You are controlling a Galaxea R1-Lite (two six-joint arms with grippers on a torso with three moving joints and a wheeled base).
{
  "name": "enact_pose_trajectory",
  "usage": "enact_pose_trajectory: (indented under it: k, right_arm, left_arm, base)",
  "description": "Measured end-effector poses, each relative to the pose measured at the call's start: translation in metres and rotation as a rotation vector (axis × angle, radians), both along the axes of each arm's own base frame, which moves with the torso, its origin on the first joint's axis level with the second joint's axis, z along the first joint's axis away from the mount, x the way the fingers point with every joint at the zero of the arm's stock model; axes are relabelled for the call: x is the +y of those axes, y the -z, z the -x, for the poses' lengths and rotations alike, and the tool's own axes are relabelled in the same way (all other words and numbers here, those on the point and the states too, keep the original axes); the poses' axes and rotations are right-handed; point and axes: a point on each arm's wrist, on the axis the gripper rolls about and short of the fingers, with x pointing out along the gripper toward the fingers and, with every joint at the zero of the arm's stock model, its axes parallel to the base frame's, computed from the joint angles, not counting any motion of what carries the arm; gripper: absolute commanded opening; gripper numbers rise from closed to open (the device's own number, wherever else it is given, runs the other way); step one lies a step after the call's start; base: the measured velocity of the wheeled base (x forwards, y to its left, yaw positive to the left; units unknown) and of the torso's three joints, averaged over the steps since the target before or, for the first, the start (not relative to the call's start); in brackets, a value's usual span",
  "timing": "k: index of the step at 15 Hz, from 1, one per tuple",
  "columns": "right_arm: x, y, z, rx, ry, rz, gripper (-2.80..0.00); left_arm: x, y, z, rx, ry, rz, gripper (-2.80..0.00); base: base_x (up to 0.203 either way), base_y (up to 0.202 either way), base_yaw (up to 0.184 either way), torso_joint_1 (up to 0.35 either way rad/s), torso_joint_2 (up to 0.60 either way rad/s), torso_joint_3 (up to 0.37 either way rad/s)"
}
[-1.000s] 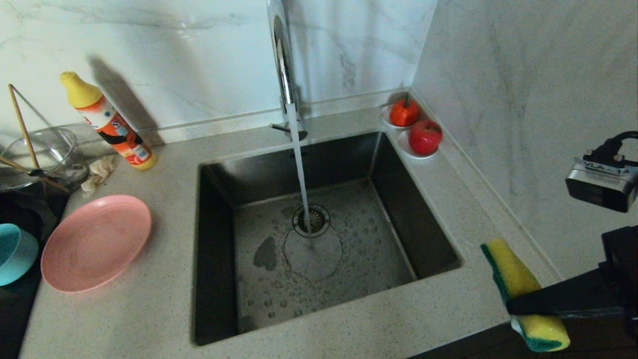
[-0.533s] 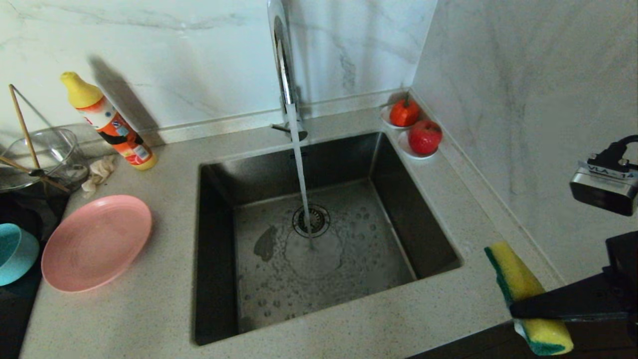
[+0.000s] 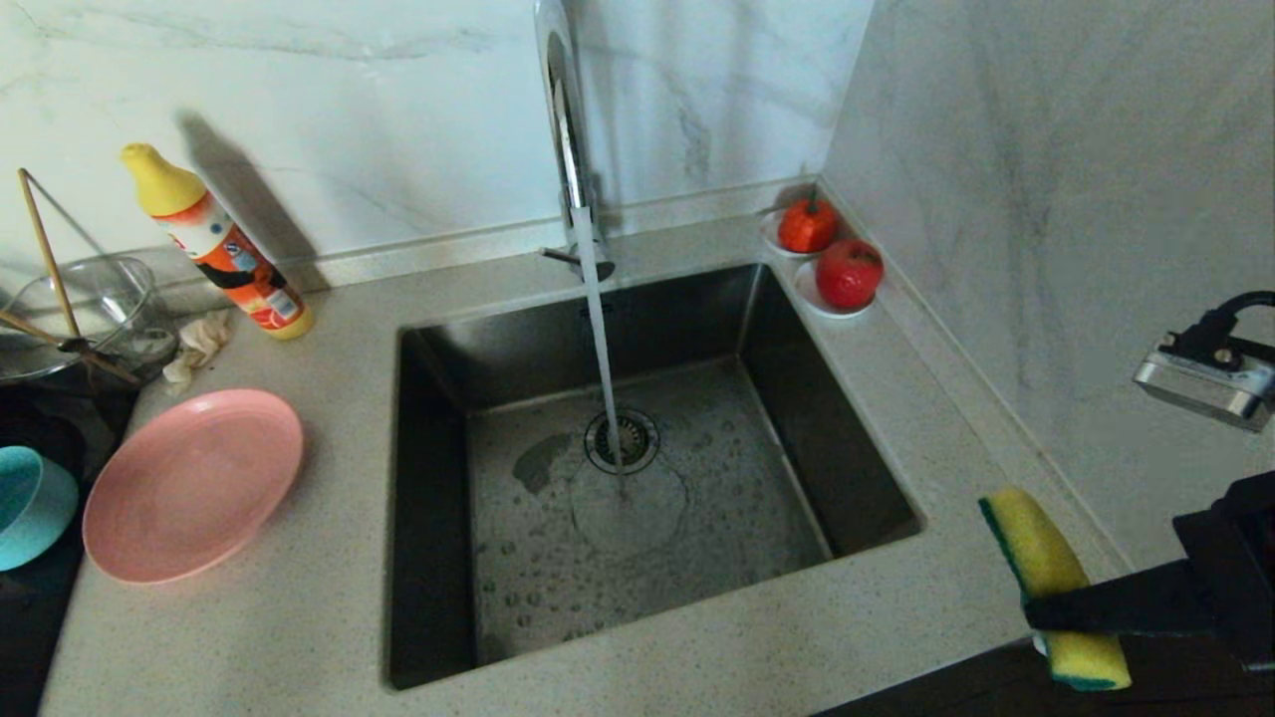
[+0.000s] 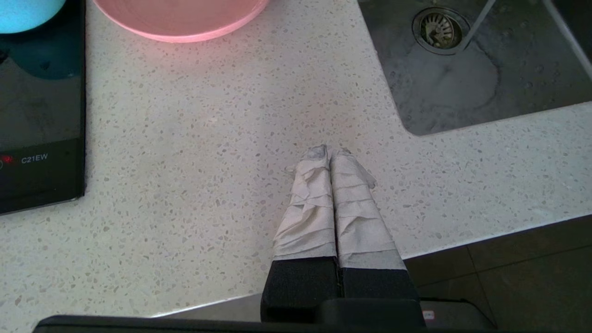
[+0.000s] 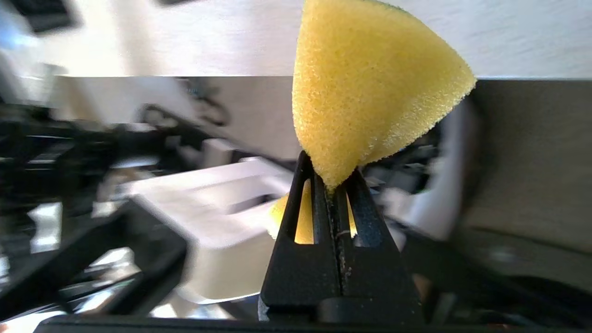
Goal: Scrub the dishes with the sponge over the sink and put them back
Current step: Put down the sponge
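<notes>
The pink plate lies on the counter left of the sink, and the teal bowl sits beyond it at the left edge. My right gripper hangs over the counter's front right corner, shut on the yellow and green sponge, which stands nearly upright. The right wrist view shows the sponge pinched between the black fingers of that gripper. My left gripper is shut and empty above the counter's front edge, with the plate, bowl and sink ahead of it.
Water runs from the chrome tap onto the drain. An orange detergent bottle, a rag and a glass bowl stand at the back left. Two saucers with red fruit sit in the back corner. A black hob is at left.
My right gripper has drifted slightly right and down with the sponge, and its wrist has rolled a little. The plate and bowl have not moved.
</notes>
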Motion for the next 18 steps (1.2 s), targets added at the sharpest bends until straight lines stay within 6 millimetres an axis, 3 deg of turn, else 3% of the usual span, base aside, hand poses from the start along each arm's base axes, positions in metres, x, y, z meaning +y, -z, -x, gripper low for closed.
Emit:
enact_pose_trajectory:
  k: [11,18]
  right_arm:
    - [-0.015,0.052,0.015,-0.137,-0.098,0.556,-2.80]
    - [-0.008,0.098,-0.003,-0.204,-0.050,0.638,-2.80]
  left_arm:
    - [0.000,0.001,0.000,0.005,0.001,-0.002,-2.80]
    - [0.000,0.001,0.000,0.006,0.000,0.000,-2.80]
  base:
    - [0.000,0.000,0.000,0.000,0.00,0.000]
    - [0.000,0.000,0.000,0.000,0.00,0.000]
